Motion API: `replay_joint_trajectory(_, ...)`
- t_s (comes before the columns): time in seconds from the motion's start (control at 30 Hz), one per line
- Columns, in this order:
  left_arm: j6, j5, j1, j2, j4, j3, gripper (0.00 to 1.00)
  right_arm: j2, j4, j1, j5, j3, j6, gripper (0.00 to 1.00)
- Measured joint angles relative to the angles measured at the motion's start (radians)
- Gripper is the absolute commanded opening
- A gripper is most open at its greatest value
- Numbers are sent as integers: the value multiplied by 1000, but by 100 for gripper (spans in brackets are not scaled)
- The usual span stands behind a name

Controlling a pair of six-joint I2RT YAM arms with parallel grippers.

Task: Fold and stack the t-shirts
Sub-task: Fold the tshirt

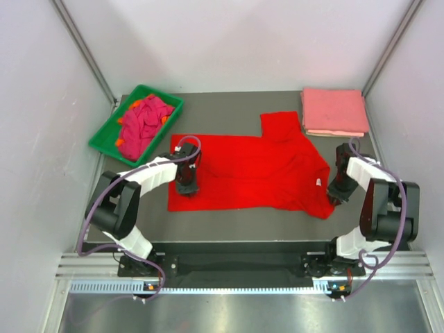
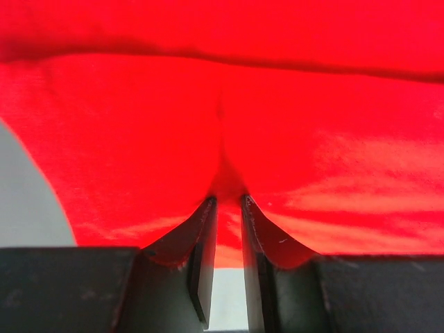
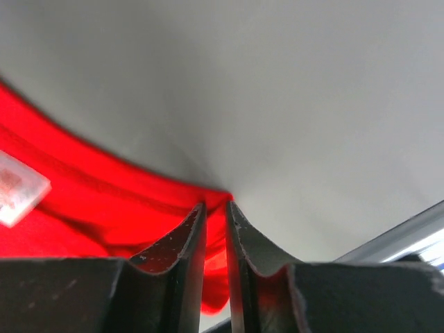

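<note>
A bright red t-shirt [image 1: 250, 170] lies spread flat across the grey table, one sleeve pointing to the back and its white neck label [image 1: 319, 182] near the right end. My left gripper [image 1: 187, 182] stands on the shirt's left part. In the left wrist view it [image 2: 229, 200] is part open at a fold of red cloth [image 2: 139, 132]. My right gripper [image 1: 338, 193] is at the shirt's near right corner. In the right wrist view it [image 3: 216, 205] is shut on the red edge [image 3: 83, 208], with the label [image 3: 17, 187] to its left.
A folded salmon pink stack [image 1: 334, 111] sits at the back right corner. A green tray [image 1: 104, 132] at the back left holds crumpled magenta and orange shirts [image 1: 143, 121]. White walls close in both sides, and a metal rail runs along the near edge.
</note>
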Motion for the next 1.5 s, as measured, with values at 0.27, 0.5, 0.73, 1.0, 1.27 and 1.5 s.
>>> replay_joint_trajectory(0.27, -28, -103, -27, 3, -12, 5, 25, 68, -21, 3, 54, 58, -64, 17)
replay_joint_trajectory(0.5, -24, -140, -48, 25, -44, 37, 26, 63, -7, 1, 83, 79, -100, 22)
replay_joint_trajectory(0.73, 8, -197, -117, 26, -79, 63, 27, -137, -52, -6, -47, 1, 9, 30)
replay_joint_trajectory(1.0, 30, -161, -119, 36, -37, 45, 27, -167, -35, -6, -75, -125, 119, 28)
replay_joint_trajectory(1.27, 29, -222, -146, 77, -63, 71, 27, -121, -4, -9, -52, -110, 117, 0)
replay_joint_trajectory(1.5, 11, -273, -169, 111, -125, 126, 28, -85, 14, -13, 53, -76, 51, 0)
